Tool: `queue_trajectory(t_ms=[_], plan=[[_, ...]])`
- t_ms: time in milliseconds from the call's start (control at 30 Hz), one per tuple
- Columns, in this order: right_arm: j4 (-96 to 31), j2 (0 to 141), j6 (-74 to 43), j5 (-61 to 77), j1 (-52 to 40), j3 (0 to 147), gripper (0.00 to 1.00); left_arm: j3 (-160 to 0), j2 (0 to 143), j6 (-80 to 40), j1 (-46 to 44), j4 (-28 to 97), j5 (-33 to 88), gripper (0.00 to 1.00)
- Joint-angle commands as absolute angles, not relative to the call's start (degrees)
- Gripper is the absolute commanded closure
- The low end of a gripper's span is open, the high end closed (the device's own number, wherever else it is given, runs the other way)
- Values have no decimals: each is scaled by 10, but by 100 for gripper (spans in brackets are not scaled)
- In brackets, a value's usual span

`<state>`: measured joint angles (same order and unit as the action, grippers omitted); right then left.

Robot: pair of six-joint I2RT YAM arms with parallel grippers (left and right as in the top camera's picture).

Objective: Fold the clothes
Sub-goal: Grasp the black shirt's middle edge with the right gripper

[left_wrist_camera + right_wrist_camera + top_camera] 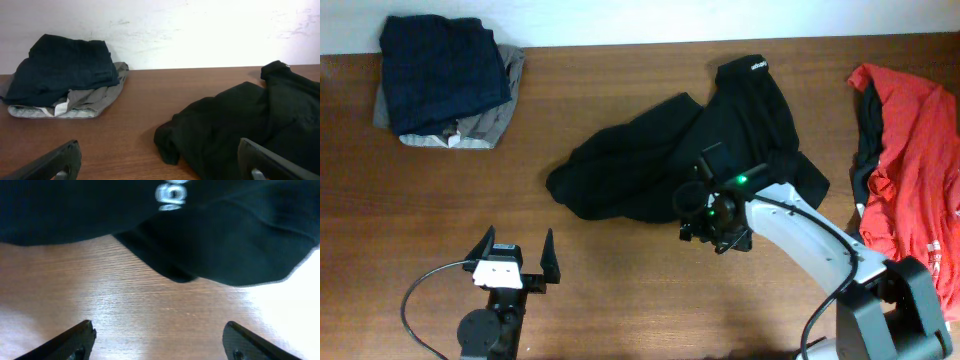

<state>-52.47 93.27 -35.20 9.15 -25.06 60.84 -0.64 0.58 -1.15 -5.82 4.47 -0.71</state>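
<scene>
The large black garment [690,150] lies crumpled in the table's middle. It also shows in the left wrist view [240,125] and the right wrist view [150,210], with white lettering [172,192]. My right gripper [710,215] is open and empty over the garment's near edge; in its wrist view the fingers [157,340] hang above bare wood just short of the cloth. My left gripper [513,258] is open and empty, near the front edge, apart from the garment; its fingers [160,167] point at it.
A folded navy garment [445,70] lies on a grey one [485,125] at the back left, also in the left wrist view [65,67]. A red garment [915,170] lies at the right edge. The table [620,280] is brown wood.
</scene>
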Motion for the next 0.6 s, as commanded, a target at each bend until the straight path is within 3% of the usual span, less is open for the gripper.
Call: queue_trajectory(t_ms=[0, 100, 300, 567], plan=[[-515, 940, -260, 70, -282, 606, 14, -5, 3, -4, -55, 48, -9, 1], [-513, 943, -243, -6, -302, 606, 14, -5, 3, -4, -55, 48, -9, 1], [-466, 964, -161, 2, -309, 606, 13, -5, 3, -4, -55, 48, -9, 1], [-456, 1037, -149, 1, -308, 606, 10, -5, 3, -4, -55, 48, -9, 1]])
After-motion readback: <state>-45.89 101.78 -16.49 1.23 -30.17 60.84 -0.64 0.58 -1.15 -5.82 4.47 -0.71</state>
